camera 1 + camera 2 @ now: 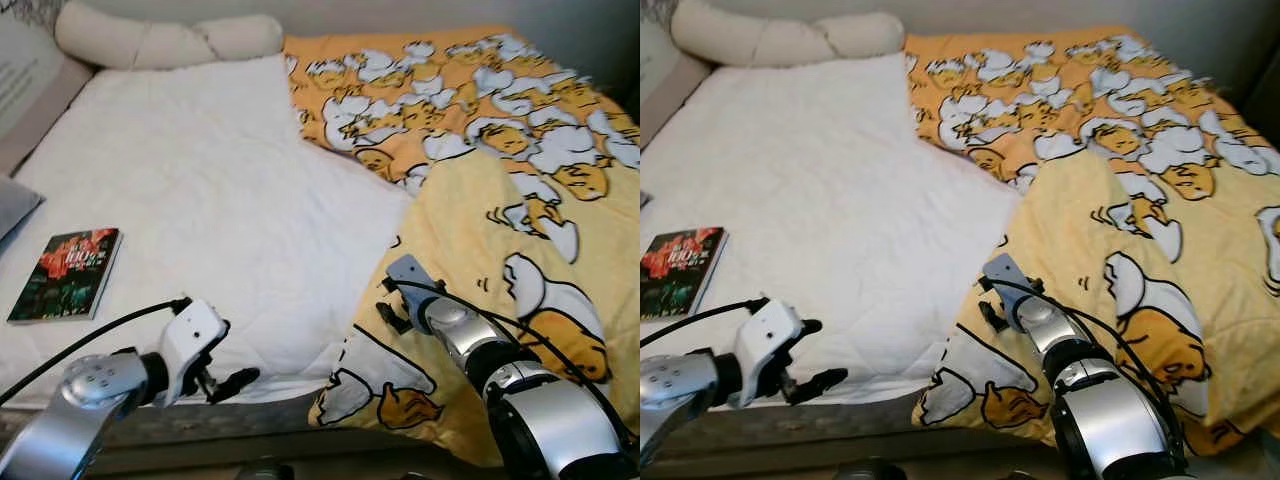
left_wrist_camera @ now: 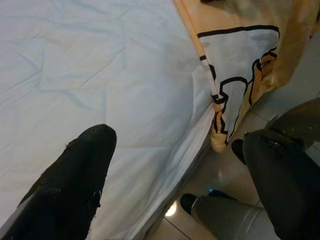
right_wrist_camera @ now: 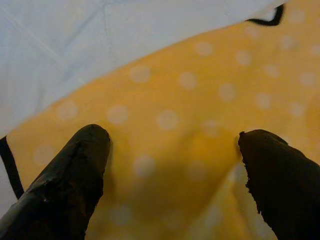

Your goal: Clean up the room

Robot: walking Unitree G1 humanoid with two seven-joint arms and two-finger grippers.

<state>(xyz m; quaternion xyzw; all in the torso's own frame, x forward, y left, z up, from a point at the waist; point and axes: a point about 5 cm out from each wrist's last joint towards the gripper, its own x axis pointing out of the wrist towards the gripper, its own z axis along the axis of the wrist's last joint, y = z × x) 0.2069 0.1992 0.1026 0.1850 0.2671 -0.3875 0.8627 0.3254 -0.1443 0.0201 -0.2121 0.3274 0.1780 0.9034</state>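
Half the white-sheeted bed [image 1: 200,190] is being left uncovered; the yellow cartoon-print quilt [image 1: 480,200] is being approached by the open right hand [image 3: 170,175], the left hand [image 1: 225,375] open.

L arm reaches fwd, low; left gripper [image 1: 222,372] has fingers spread apart, pointing to robot's right. R arm stretched fwd, wrist bent down; right gripper [image 3: 172,175] fingers wide apart too.
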